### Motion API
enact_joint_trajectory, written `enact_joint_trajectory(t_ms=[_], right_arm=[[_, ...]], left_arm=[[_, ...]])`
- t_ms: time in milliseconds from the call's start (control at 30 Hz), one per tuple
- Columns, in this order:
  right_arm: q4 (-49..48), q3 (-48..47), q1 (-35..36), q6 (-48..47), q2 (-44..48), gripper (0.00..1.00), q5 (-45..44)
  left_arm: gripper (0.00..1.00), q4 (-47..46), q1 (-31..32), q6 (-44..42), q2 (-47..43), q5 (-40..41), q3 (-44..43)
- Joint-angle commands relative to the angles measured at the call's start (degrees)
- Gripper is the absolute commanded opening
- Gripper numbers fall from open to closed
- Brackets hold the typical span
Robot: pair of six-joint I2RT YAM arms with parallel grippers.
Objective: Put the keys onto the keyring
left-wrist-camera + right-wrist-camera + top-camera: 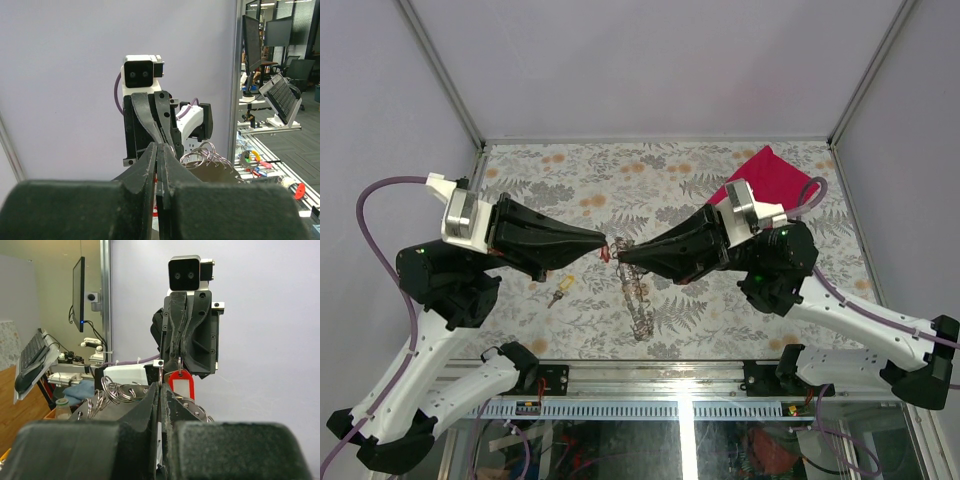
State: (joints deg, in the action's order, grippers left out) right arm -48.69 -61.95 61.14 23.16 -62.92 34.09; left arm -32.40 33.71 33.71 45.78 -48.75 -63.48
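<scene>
Both shut: left hand [601, 241] dangles red tag [181, 384] (white label), right hand [620, 258] opposite; brass key [558, 291] apart.

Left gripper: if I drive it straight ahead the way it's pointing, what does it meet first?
The right gripper, which faces the left gripper almost tip to tip; whether their heights match exactly is unclear.

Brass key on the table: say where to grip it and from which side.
Probably pinch the brass key across its narrow width, from straight above: it lies flat on the table, slanting lower-left to upper-right, so only its long edges offer grip.
</scene>
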Motion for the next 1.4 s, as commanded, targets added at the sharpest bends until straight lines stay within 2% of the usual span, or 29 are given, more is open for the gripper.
enact_joint_trajectory(t_ms=[0,1367], right_arm=[[-5.99,-3.79,0.38,1.71,-0.68,0.0,-0.1],[-5.64,-4.71,0.43,2.99,-3.32,0.0,-1.8]], left_arm=[[0.0,-2.75,0.21,0.69,-0.18,-0.69,0.2],[0.0,-2.74,0.21,1.18,0.05,-1.79,-0.13]])
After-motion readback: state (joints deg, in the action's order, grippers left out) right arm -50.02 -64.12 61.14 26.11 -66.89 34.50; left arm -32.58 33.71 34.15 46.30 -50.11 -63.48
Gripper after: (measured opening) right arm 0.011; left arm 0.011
